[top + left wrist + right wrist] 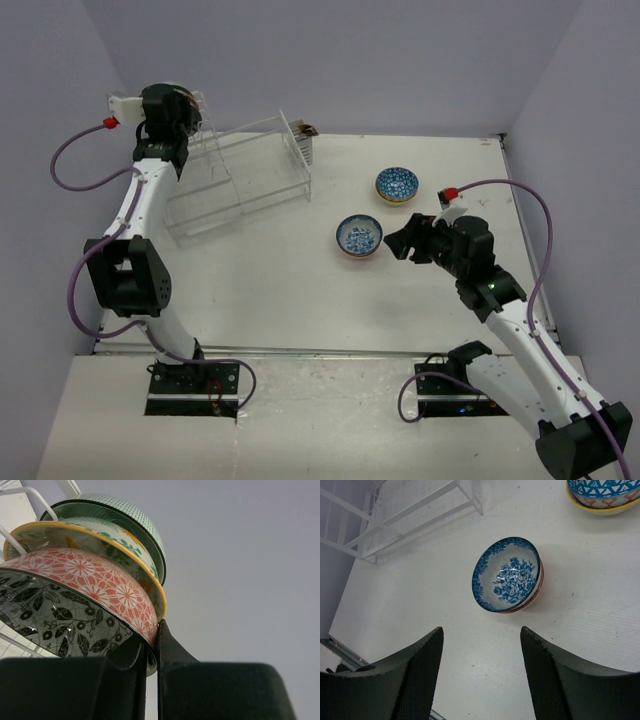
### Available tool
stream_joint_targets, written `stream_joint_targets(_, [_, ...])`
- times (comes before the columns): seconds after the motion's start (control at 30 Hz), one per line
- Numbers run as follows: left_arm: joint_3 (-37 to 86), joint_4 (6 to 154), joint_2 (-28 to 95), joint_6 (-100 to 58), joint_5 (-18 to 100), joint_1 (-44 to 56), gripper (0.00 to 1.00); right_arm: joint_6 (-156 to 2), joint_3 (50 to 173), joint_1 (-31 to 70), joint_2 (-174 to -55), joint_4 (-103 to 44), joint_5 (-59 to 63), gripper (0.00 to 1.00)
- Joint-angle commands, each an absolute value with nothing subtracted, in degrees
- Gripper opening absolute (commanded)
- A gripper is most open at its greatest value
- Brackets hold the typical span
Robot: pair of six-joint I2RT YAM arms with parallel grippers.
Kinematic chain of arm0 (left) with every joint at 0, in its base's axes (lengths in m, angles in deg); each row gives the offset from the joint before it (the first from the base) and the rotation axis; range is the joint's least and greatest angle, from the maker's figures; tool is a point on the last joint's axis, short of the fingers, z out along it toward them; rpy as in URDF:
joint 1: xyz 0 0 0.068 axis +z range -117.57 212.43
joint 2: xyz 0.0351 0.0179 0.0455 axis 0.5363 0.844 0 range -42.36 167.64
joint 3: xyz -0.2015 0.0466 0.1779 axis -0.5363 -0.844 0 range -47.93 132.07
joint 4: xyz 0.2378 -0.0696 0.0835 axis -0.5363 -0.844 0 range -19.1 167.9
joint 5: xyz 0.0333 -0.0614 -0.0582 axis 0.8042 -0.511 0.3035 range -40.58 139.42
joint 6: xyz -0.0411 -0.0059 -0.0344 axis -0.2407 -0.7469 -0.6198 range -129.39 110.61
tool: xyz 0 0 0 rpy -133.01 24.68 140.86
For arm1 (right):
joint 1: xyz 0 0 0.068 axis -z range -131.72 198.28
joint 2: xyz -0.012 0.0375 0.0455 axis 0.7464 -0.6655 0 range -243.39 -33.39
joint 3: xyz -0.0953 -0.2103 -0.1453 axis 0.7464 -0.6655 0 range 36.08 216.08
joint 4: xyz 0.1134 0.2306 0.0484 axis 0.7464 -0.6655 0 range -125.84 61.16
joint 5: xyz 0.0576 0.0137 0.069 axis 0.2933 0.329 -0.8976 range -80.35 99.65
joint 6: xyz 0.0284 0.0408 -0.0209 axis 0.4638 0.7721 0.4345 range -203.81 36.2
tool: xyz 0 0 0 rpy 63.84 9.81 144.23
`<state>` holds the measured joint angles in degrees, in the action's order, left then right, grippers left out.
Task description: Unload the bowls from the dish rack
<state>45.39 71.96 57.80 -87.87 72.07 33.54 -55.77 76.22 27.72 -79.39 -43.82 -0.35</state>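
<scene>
Bowls [107, 545] in dish rack [240, 180]: several stand on edge, packed close, upper left of L wrist view; dividers [30, 492] keep them upright.
Front bowl [65, 612]: black-leaf face, red-flower wall; nearest the fingers, so prob. first out.
Left gripper [152, 652]: clenched on front bowl's lower rim, one finger each side; thin edge looks like the only part free to pinch.
Right gripper [480, 675]: fingers spread wide, nothing held, hovers near blue-rose bowl [507, 575], centre of R wrist view.
Unloaded: blue-rose bowl sits in orange bowl [539, 587]; 2nd stack [397, 185] right of centre in top view, apart from rack.
Hidden: top view can't show L grip, L arm [135, 215] and gripper body mask it; bowl count in rack unclear; 2nd stack cut off upper right in R wrist view.
</scene>
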Motion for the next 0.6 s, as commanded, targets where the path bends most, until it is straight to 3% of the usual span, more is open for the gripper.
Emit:
stream_joint_targets(0.0, [44.45, 74.29, 55.64, -86.91, 72.36, 34.98, 0.0, -56.56, 75.9, 27.98, -78.74, -41.32, 0.07, 0.64])
stream_joint_targets(0.33, [41.73, 87.29, 50.19, -83.4, 70.16, 33.93, 0.0, -56.82, 75.99, 27.98, -79.36, -41.32, -1.24, 0.64])
stream_joint_targets(0.57, [40.59, 88.09, 47.91, -83.74, 67.97, 33.93, 0.0, -57.0, 76.07, 28.07, -79.27, -41.32, -1.69, 0.64])
